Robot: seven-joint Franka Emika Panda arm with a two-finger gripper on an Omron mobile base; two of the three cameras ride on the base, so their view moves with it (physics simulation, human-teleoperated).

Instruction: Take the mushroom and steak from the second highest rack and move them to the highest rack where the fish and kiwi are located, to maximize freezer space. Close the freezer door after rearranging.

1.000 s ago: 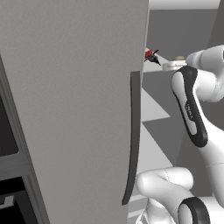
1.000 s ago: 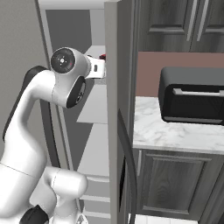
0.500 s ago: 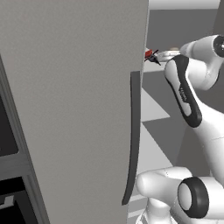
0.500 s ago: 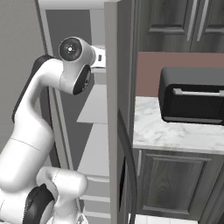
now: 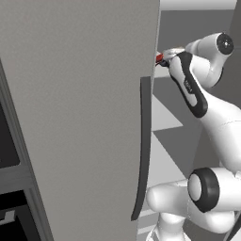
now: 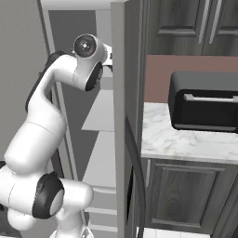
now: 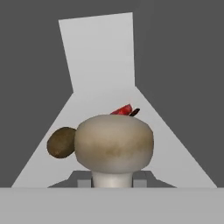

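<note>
**Ana:** Beige cap, dead centre of the hand view: that's the mushroom (image 7: 114,142), stem down between the gripper (image 7: 111,180) tips, jaws clamped on the stem.

**Ben:** And it hangs over a pale shelf?

**Ana:** Over a pale-grey panel I take for the highest rack (image 7: 100,57). The kiwi (image 7: 61,142) sits at nine o'clock of the cap, seemingly just beside it. At twelve o'clock, a red sliver, probably the steak (image 7: 122,110), with a dark tip beside it that could be the fish; too little shows to say.

**Ben:** From the left base view?

**Ana:** The arm reaches high into the cabinet past the freezer door (image 5: 80,117), which stands wide open, red chunk (image 5: 159,58) at the hand.

**Ben:** How to finish this well?

**Ana:** My judgement: lower until the stem meets the panel, keeping off the kiwi at nine o'clock so nothing rolls. Release gently, then back straight out; the cap is top-heavy and may tip.
</note>
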